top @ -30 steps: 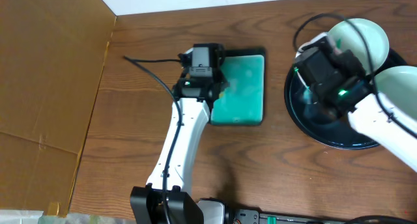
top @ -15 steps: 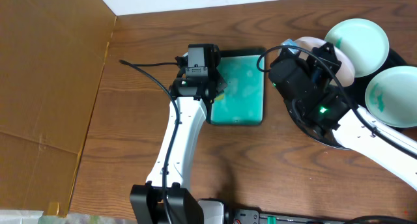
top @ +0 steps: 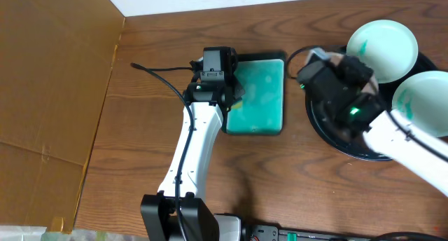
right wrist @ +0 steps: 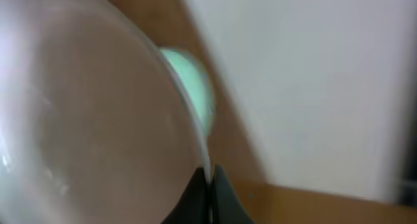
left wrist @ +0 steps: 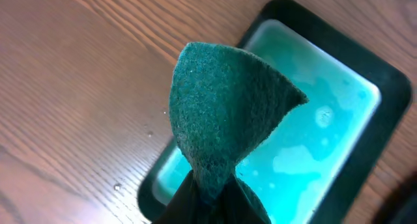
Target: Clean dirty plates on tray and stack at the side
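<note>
My right gripper (right wrist: 208,180) is shut on the rim of a white plate (right wrist: 85,113), holding it tilted above the left part of the black tray (top: 348,143). In the overhead view this held plate (top: 337,59) shows only partly under the right wrist. Two more plates with teal smears lie on the tray, one at the back (top: 383,40) and one at the right (top: 424,94). My left gripper (left wrist: 212,199) is shut on a folded green sponge (left wrist: 221,113) just above the left edge of the teal dish (left wrist: 319,120).
The rectangular teal dish (top: 257,95) with soapy liquid sits at mid table, left of the tray. A brown cardboard sheet (top: 49,94) covers the far left. A white wall runs along the back edge. Bare wood lies in front of the dish.
My right arm lifted the plate off the tray, swung left with it, then shifted back slightly to the right. My left arm with the sponge has stayed in place.
</note>
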